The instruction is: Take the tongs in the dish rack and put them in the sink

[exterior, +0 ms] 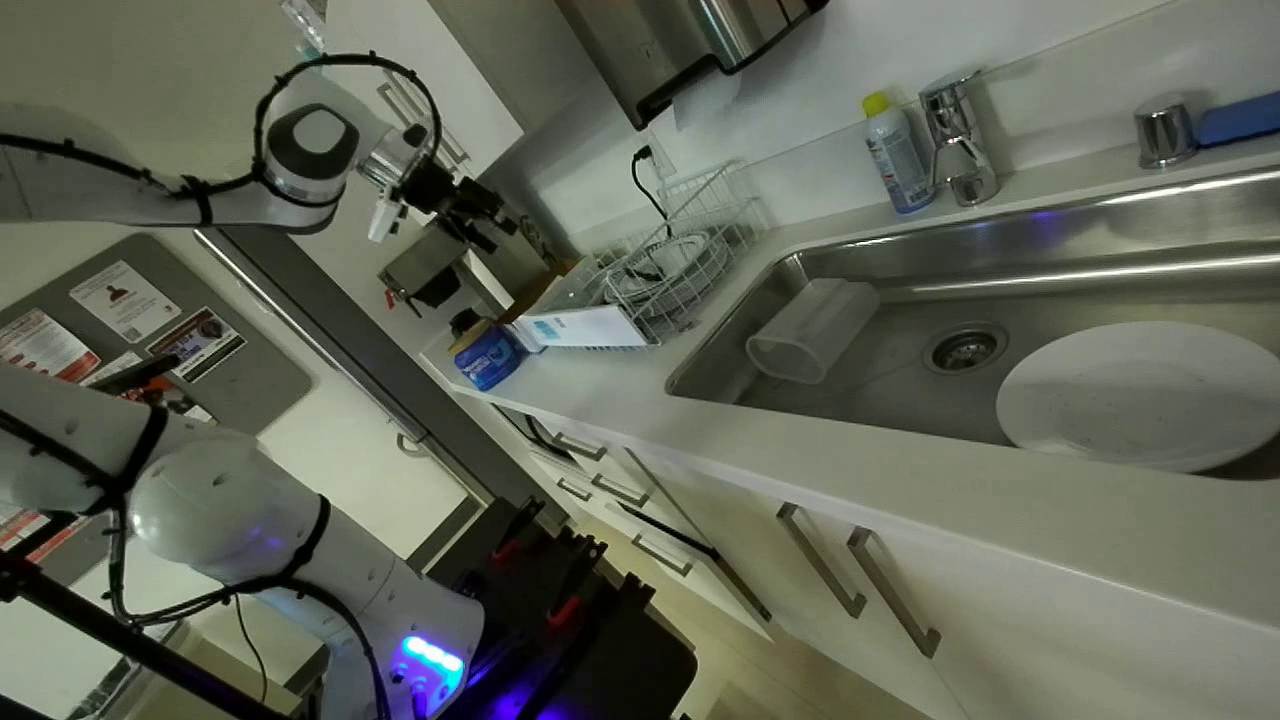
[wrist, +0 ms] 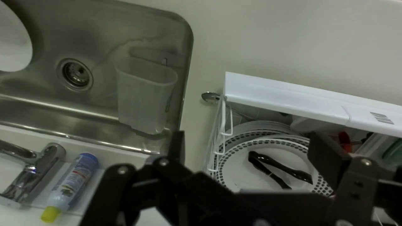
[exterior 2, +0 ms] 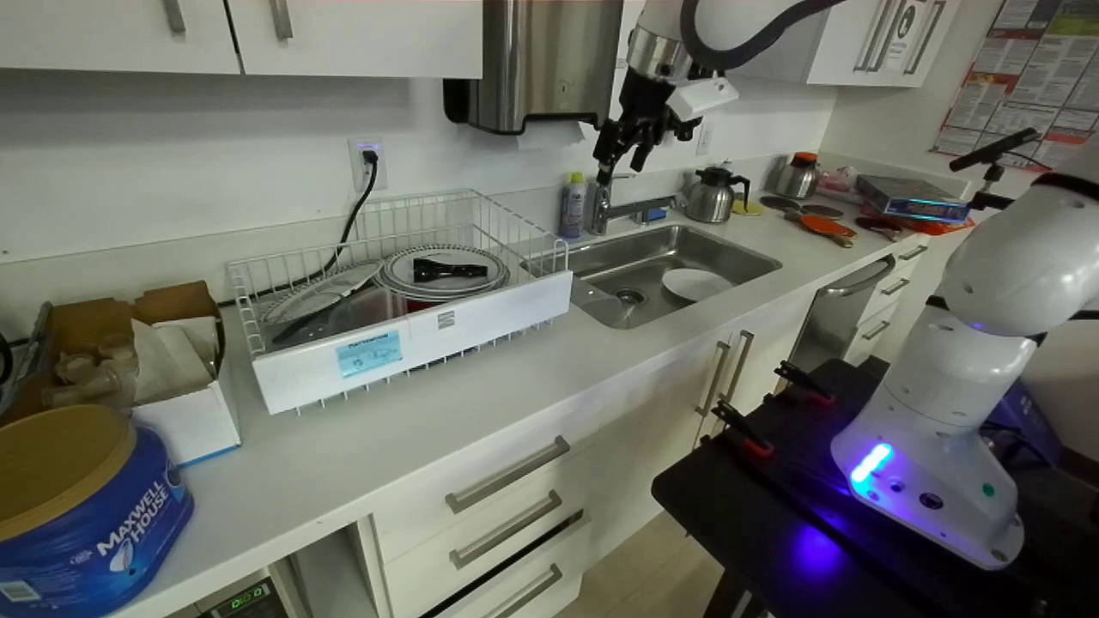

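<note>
The black V-shaped tongs point(exterior 2: 448, 270) lie on a stack of dotted-rim plates in the white wire dish rack point(exterior 2: 464, 319). In the wrist view the tongs point(wrist: 279, 164) show between my fingers, one arm's end partly covered by the gripper. The dish rack point(exterior: 590, 328) also shows in an exterior view, where I cannot make out the tongs clearly. The steel sink point(exterior: 890, 385) is beside the rack; it also shows in the wrist view point(wrist: 94, 37). My gripper point(exterior 2: 621, 169) is open and empty, high above the counter, well above the tongs; its fingers point(wrist: 248, 141) are spread wide.
A clear plastic container point(wrist: 141, 97) and a large white plate point(exterior: 1140, 395) lie in the sink. A spray bottle point(exterior 2: 573, 206) and faucet point(exterior: 955, 140) stand behind it. A paper towel dispenser point(exterior 2: 549, 64) hangs near the gripper. A cardboard box point(exterior 2: 176, 369) and coffee tub point(exterior 2: 86, 515) stand beyond the rack.
</note>
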Controlling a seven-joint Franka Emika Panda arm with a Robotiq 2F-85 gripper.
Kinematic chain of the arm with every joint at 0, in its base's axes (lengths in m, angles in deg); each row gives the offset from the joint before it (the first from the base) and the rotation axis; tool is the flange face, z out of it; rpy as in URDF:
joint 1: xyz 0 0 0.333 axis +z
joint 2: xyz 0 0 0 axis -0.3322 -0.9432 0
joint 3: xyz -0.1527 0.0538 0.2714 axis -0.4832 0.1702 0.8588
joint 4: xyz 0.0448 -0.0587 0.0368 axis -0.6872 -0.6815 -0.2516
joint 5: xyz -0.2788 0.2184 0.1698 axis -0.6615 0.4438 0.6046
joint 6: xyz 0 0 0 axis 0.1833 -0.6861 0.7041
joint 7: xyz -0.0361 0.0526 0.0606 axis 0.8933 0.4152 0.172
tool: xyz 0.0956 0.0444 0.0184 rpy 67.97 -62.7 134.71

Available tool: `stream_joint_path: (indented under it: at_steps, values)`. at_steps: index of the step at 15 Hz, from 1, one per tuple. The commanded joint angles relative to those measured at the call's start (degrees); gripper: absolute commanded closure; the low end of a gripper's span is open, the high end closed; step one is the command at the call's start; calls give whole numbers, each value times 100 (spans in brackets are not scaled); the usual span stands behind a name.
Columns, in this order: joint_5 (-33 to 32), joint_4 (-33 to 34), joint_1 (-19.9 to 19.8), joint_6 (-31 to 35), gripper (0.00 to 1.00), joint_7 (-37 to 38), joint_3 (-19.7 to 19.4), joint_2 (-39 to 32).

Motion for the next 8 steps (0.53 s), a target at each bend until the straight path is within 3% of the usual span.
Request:
stream_joint_path:
  at_steps: [1,5,8]
  values:
    - [-167,725,135,540,0,-597,-137,-1103]
    - [-200,1527,267,650,0,-1296,-154,-2136]
    - [-539,2182,347,421,0,-1365,-170,-2908]
